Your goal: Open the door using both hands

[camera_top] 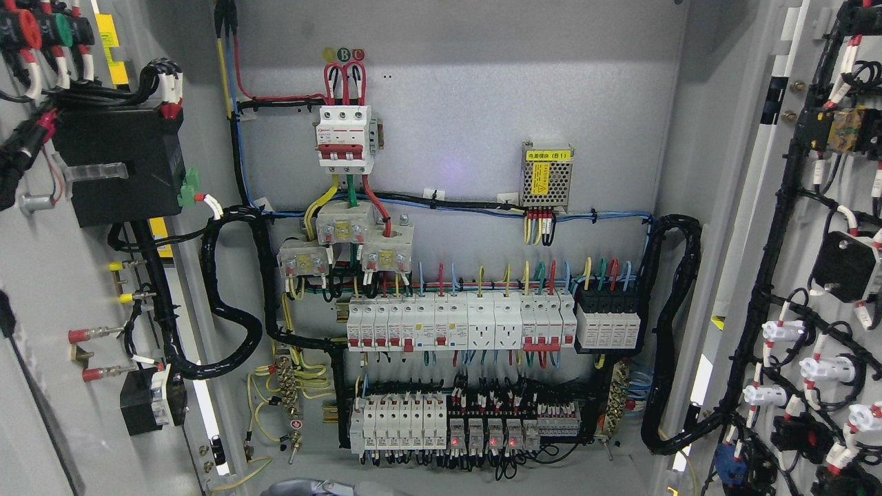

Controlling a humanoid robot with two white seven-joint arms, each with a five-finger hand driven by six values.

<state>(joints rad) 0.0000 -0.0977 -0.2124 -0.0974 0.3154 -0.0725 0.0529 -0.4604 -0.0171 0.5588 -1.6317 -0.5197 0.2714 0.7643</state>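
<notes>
Both doors, left door (41, 289) and right door (820, 275), swing wide either side of the grey cabinet backplate (468, 103); breaker rows (458, 324) sit low on it; part of a hand visible at the bottom edge.

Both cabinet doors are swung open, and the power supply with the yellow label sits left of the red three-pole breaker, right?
Not quite. The head view shows both doors swung open, but the power supply with the yellow label sits to the right of the red three-pole breaker, not left.

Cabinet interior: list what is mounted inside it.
On the back panel: a three-pole breaker, a power supply module, two rows of breakers and relays. Wiring runs behind the devices are hidden.
</notes>
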